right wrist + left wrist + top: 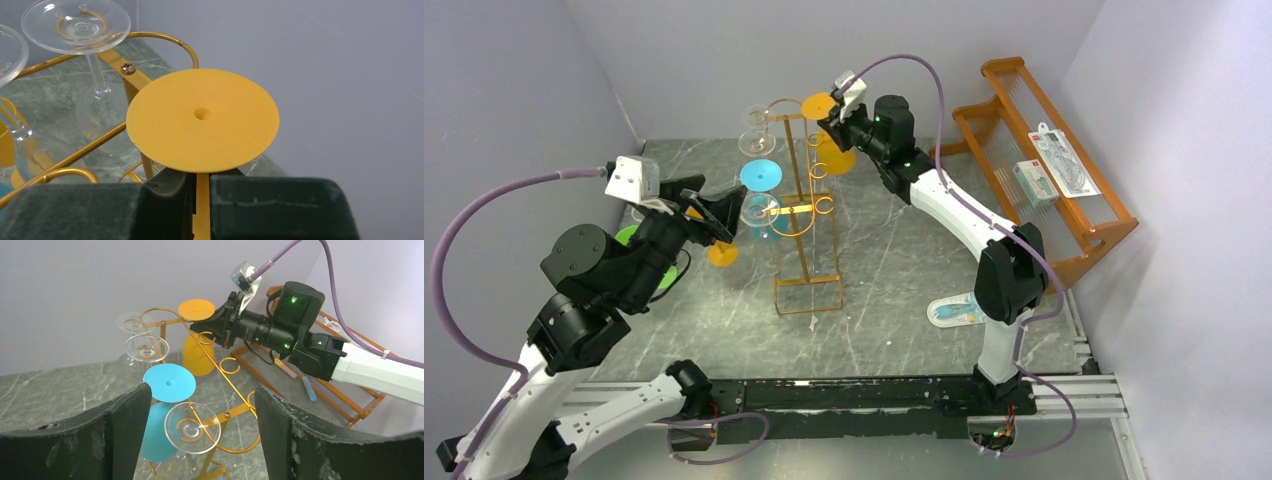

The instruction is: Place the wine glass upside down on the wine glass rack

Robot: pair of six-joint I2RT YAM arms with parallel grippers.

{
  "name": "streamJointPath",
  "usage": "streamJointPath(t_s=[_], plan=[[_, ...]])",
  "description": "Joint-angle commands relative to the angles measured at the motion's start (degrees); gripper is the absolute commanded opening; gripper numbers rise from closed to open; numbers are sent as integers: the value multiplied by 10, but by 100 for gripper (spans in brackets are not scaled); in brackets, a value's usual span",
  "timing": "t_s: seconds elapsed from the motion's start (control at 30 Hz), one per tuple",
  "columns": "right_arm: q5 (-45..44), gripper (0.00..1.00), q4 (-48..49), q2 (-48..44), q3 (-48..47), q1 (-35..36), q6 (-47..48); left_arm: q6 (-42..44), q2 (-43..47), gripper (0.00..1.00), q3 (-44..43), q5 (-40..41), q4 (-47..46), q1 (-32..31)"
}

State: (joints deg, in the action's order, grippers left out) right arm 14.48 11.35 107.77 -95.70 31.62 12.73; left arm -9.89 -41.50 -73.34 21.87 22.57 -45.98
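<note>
The wine glass rack (805, 215) is a thin golden wire stand on the table's middle. My right gripper (836, 120) is shut on the stem of an orange wine glass (822, 105). It holds the glass upside down, foot up, at the rack's top right. In the right wrist view the orange foot (202, 120) sits just above my right gripper (200, 197). I cannot tell whether the stem sits in a hook. My left gripper (724, 215) is open and empty beside the rack's left side. In its wrist view it (202, 432) frames a hung clear glass (193, 427).
A blue glass (761, 175) and clear glasses (757, 118) hang upside down on the rack's left. An orange stepped shelf (1074, 225) with packets stands at the right wall. A blue-white packet (954, 311) lies on the table. A green object (628, 237) and an orange disc (722, 254) sit under my left arm.
</note>
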Motion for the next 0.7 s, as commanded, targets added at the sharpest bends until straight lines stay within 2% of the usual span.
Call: streamJointPath(t_s=[0.0,0.37,0.67], plan=[[11,0,-15,14,-25,5,0,-1,2,79,3,10,9,-2],[32,0,-7,6,2,7,5,-2,1,80,6,13,13,-2],[27,28,3,-14,26,8,-21,-2,-2,79,8,16,20,-2]])
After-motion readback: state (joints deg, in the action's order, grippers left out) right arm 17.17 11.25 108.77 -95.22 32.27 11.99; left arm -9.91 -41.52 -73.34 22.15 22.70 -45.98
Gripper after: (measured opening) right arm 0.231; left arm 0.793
